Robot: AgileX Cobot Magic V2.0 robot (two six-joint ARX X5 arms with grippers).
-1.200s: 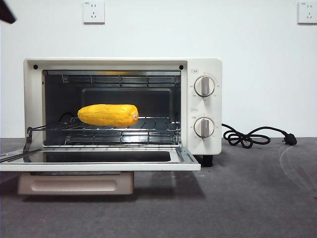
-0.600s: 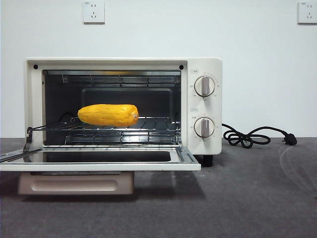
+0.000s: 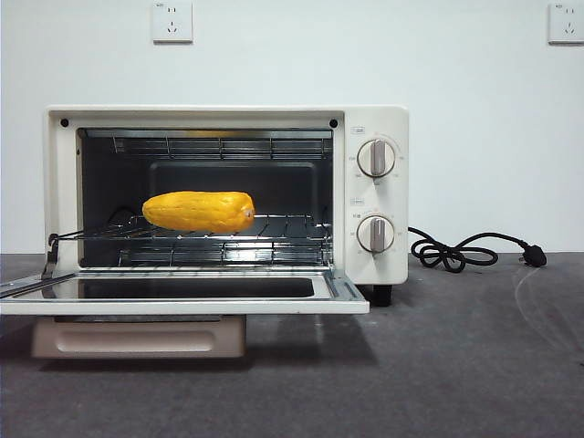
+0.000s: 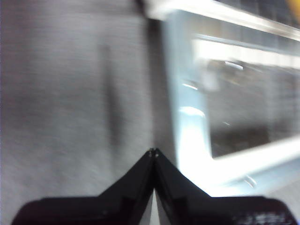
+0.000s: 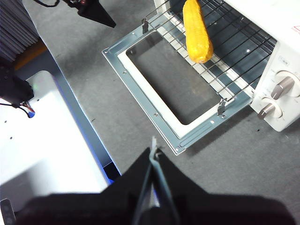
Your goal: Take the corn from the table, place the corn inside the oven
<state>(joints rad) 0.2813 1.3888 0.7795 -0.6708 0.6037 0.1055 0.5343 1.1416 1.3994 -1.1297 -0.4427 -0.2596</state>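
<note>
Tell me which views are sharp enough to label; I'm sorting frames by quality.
Front view: sharp, even light, the corn crisp inside the oven. Right wrist view: clear. Left wrist view: smeared by motion blur, with glare washing out the oven door.

Front cam is bright and even for me, sharp all over; the oven (image 3: 228, 196) drops a soft shadow under its open door (image 3: 182, 297) onto the table (image 3: 456, 365). The corn (image 3: 199, 211) shows a mild gloss. Left wrist cam is a smeary mess, heavy blur everywhere, and the door frame (image 4: 192, 136) is blown out white with glare. Right wrist cam is crisp, with faint reflections on the door glass (image 5: 173, 82).
</note>
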